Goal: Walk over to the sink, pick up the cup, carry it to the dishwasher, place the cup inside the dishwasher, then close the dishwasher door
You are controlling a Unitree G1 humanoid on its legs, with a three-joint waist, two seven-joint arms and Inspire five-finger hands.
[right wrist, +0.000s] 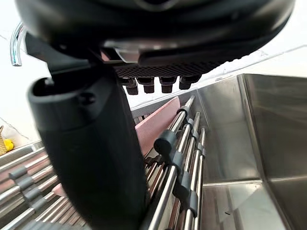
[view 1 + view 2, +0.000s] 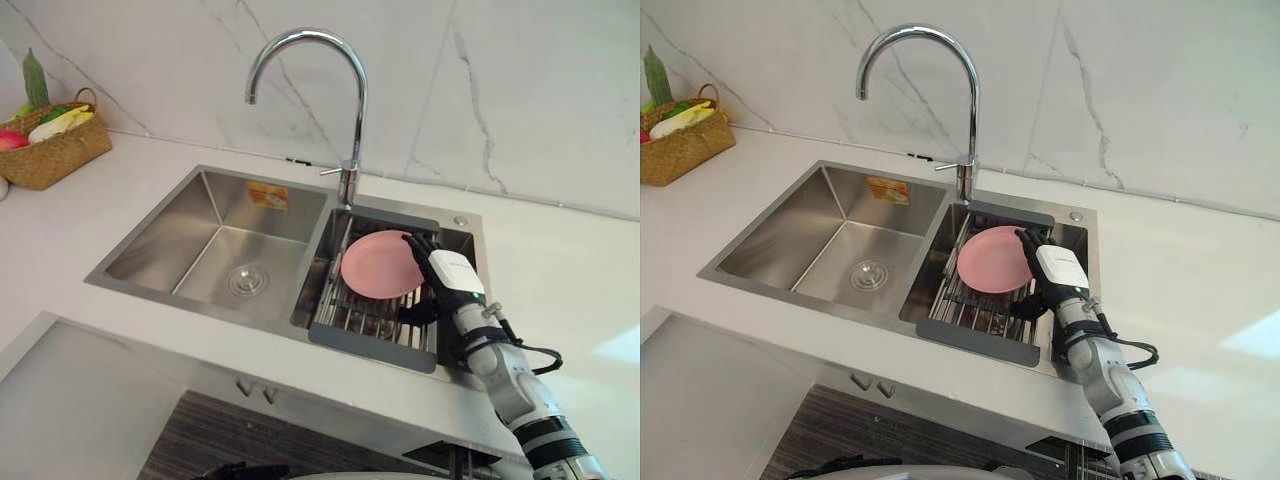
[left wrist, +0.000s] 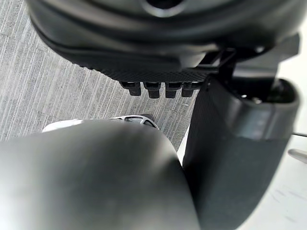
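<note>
Nearest, the left hand (image 3: pixel 144 57) hangs slack and empty over the floor (image 3: pixel 48 72), and the robot stands at the sink (image 2: pixel 200 215), so the walk looks done. In the right basin the thing to lift, which looks more like a pink dish (image 2: pixel 380 265) than a cup, leans on the rack (image 2: pixel 370 345). The right hand (image 2: pixel 442 272) sits at its right edge, thumb and fingers spread and not yet clamped. Lifting, carrying, loading the dishwasher and closing its door remain.

Bright, even light, glints on faucet (image 2: pixel 347 185) and sink (image 2: pixel 160 235) walls (brighter patch on the counter (image 2: pixel 570 280))
</note>
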